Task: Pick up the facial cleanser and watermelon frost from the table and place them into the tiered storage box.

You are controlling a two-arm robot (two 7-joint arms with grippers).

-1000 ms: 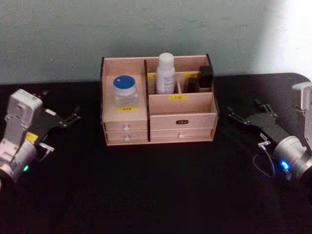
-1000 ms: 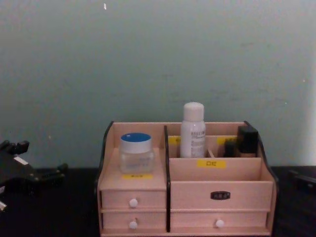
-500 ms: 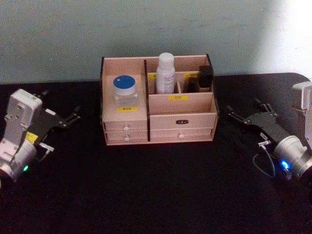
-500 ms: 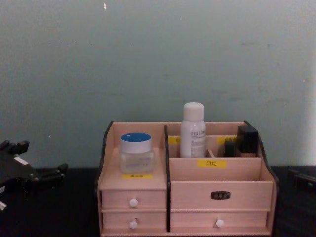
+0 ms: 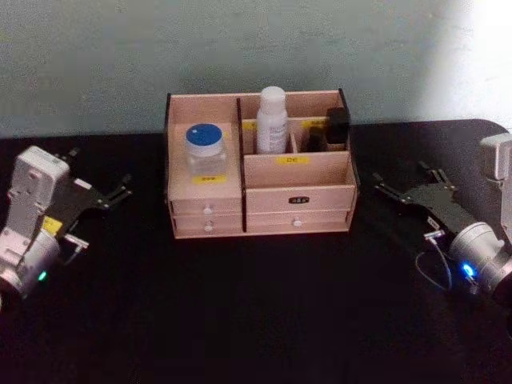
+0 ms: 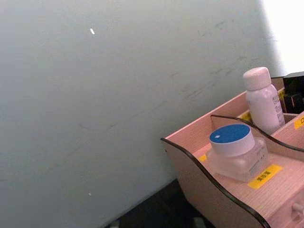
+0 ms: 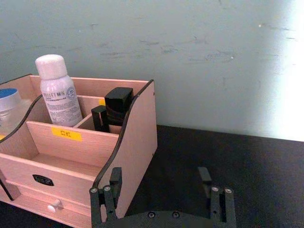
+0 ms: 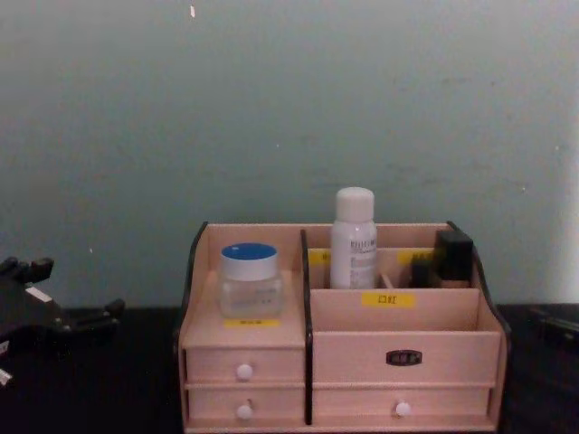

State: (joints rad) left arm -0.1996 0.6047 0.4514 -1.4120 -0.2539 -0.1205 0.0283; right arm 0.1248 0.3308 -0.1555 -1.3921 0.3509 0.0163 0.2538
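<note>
At frame centre, tiered storage box (image 5: pixel 260 164) unmoved, holding white bottle (image 5: pixel 272 120) and blue-lidded jar (image 5: pixel 206 148). Left gripper (image 5: pixel 120 193) lower left, right gripper (image 5: pixel 382 186) lower right, unchanged, jaws spread, empty.

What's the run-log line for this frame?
left gripper: open, parked left | right gripper: open, parked right | jar, bottle: in tiered storage box
</note>
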